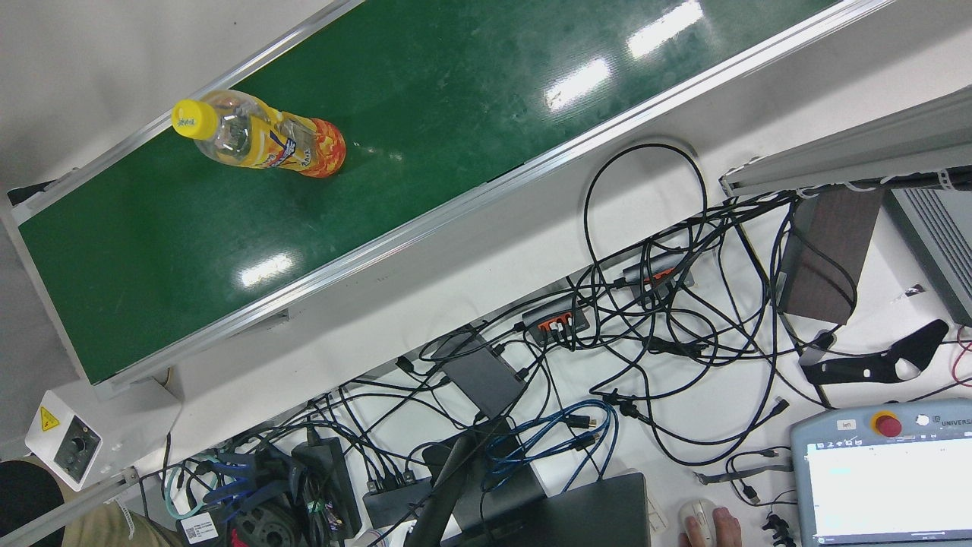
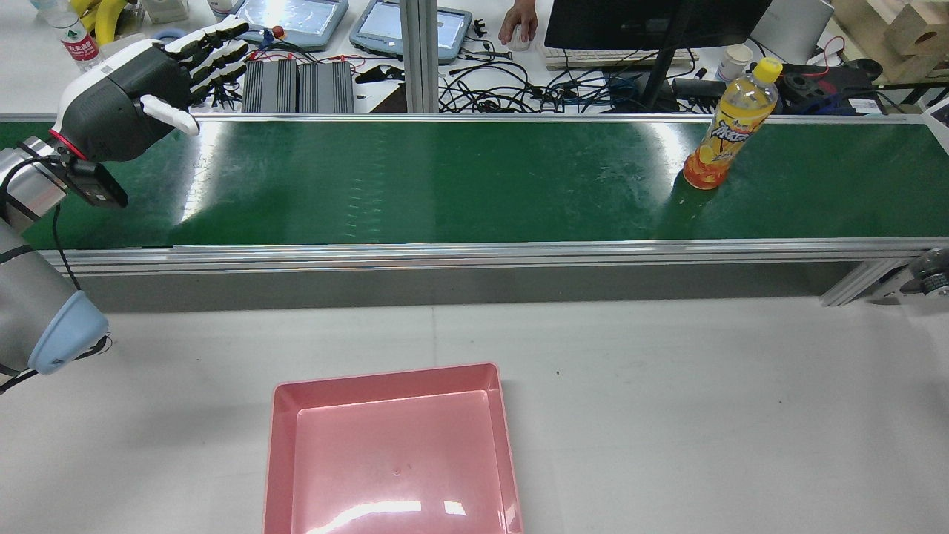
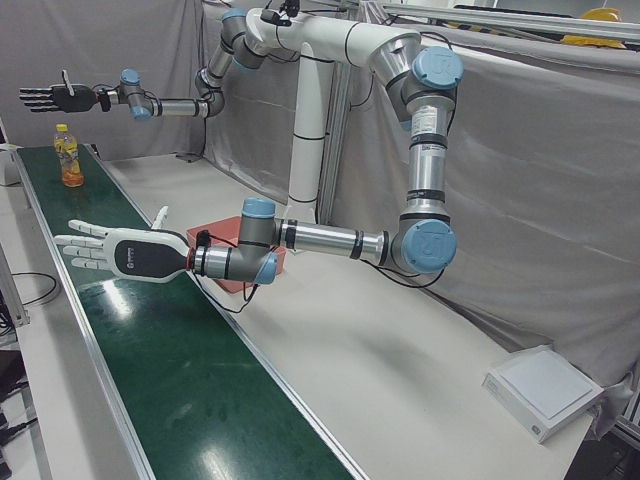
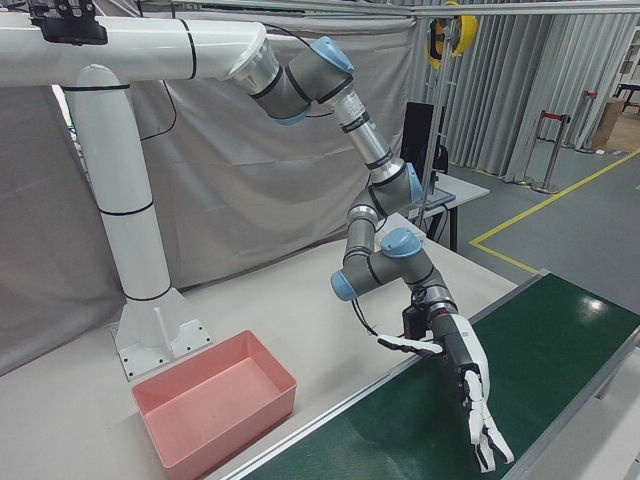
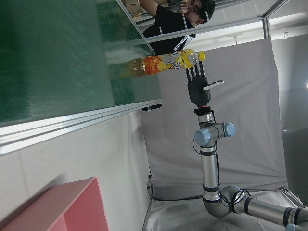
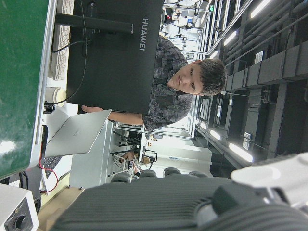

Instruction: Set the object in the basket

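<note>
An orange drink bottle (image 2: 728,126) with a yellow cap stands upright near the right end of the green conveyor belt (image 2: 445,182); the front view also shows the bottle (image 1: 262,140). The pink basket (image 2: 393,445) sits empty on the white table, nearer the robot than the belt. My left hand (image 2: 148,81) hovers open over the belt's left end, fingers stretched flat, far from the bottle. My right hand (image 3: 50,97) is open in the air, higher than the bottle (image 3: 68,157) and past it. In the left hand view the right hand (image 5: 198,86) hangs close by the bottle (image 5: 163,62), apart from it.
Beyond the belt is a desk with cables, teach pendants (image 2: 296,18), a monitor and a person's hand on a mouse (image 2: 519,30). Aluminium rails (image 2: 445,256) edge the belt. A white box (image 3: 545,390) lies at the table's far corner.
</note>
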You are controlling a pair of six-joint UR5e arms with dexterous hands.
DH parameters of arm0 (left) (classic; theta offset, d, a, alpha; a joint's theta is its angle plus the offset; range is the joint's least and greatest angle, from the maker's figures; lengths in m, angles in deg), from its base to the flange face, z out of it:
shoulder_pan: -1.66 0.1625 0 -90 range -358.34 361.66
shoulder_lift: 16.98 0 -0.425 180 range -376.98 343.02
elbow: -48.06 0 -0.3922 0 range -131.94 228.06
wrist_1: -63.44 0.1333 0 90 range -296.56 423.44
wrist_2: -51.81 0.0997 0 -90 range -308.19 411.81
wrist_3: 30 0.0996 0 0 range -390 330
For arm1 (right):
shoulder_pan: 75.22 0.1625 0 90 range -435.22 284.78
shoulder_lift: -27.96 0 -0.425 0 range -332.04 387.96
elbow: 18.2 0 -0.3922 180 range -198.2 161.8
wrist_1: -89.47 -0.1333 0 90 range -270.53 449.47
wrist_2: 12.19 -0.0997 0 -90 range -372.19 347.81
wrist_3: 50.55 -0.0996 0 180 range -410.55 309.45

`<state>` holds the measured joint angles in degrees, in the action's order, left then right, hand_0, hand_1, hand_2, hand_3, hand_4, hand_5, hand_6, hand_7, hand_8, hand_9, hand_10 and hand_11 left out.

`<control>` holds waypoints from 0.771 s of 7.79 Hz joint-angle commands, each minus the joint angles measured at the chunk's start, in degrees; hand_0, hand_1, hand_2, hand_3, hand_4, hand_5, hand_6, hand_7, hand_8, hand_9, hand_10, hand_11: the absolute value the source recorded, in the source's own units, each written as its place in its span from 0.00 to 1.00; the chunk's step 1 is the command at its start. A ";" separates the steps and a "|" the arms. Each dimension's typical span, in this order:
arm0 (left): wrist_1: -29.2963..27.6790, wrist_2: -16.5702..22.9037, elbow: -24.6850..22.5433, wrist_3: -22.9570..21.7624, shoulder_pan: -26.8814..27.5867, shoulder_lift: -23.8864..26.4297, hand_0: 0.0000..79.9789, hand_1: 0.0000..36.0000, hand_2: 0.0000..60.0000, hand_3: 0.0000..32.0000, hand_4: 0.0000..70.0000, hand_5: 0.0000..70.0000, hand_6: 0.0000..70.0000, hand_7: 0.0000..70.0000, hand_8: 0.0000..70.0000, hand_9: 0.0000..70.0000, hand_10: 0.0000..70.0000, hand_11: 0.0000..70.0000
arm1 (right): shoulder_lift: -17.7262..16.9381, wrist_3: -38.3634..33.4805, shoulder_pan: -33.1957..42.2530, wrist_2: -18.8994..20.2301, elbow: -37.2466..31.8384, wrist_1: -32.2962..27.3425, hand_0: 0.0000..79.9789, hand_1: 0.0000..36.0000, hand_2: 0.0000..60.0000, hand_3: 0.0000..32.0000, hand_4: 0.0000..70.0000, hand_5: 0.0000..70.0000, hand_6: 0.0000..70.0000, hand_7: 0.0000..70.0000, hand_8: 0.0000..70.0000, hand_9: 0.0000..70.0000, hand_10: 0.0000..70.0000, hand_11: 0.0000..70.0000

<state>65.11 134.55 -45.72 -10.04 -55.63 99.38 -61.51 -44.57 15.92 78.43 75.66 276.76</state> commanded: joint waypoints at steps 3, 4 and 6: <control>0.09 -0.03 -0.87 0.08 0.08 -0.26 0.67 0.16 0.00 0.09 0.20 0.15 0.00 0.00 0.08 0.09 0.08 0.13 | 0.00 0.00 0.00 0.00 0.00 0.00 0.00 0.00 0.00 0.00 0.00 0.00 0.00 0.00 0.00 0.00 0.00 0.00; 0.18 -0.03 -0.87 0.34 0.34 -0.34 0.67 0.17 0.00 0.11 0.20 0.15 0.00 0.00 0.09 0.10 0.08 0.13 | 0.00 0.00 0.00 0.00 0.00 0.00 0.00 0.00 0.00 0.00 0.00 0.00 0.00 0.00 0.00 0.00 0.00 0.00; 0.18 -0.12 -0.70 0.44 0.34 -0.43 0.66 0.16 0.00 0.09 0.19 0.15 0.00 0.00 0.09 0.09 0.08 0.13 | 0.00 0.00 0.00 0.00 0.00 0.00 0.00 0.00 0.00 0.00 0.00 0.00 0.00 0.00 0.00 0.00 0.00 0.00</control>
<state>65.26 134.52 -46.52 -9.69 -55.33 99.03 -61.51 -44.57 15.92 78.43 75.66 276.77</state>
